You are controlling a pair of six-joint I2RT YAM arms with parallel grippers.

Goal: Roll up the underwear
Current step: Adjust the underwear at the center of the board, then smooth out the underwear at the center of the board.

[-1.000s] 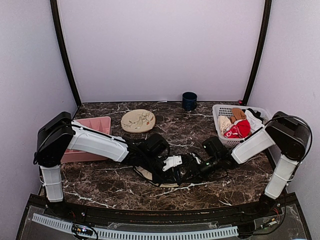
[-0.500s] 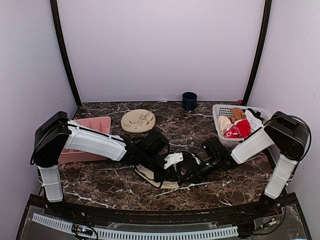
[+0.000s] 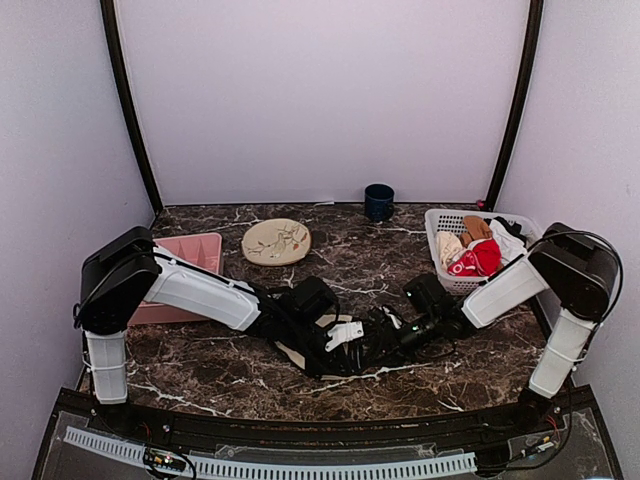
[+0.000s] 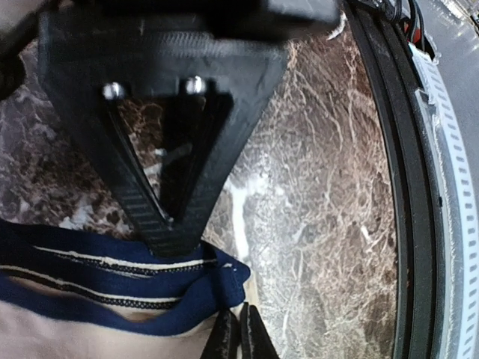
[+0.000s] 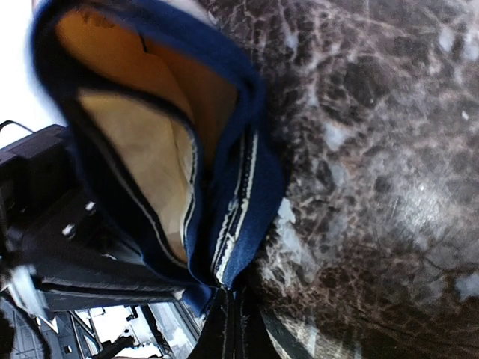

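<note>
The underwear [image 3: 293, 351] is cream fabric with dark trim, bunched on the marble table between my two arms. In the wrist views its trim looks dark blue. My left gripper [image 3: 340, 348] is shut, pinching the trimmed edge of the underwear [image 4: 90, 321] at its fingertips [image 4: 241, 333]. My right gripper [image 3: 385, 328] is shut on the facing trimmed edge; the right wrist view shows the garment [image 5: 142, 164] hanging open above the closed gripper [image 5: 228, 303]. The two grippers are close together over the fabric, and much of it is hidden under them.
A pink tray [image 3: 190, 255] lies at the left and a round beige patterned plate [image 3: 277, 241] behind the arms. A dark mug [image 3: 379, 201] stands at the back. A white basket [image 3: 437, 222] at the right holds clothes, including a red garment [image 3: 478, 258]. The table's front rim [image 4: 408, 187] is near.
My left arm has shifted, its wrist moving a little nearer and lower. It now covers other parts of the fabric, and a cream patch shows behind the gripper. My right arm has hardly moved.
</note>
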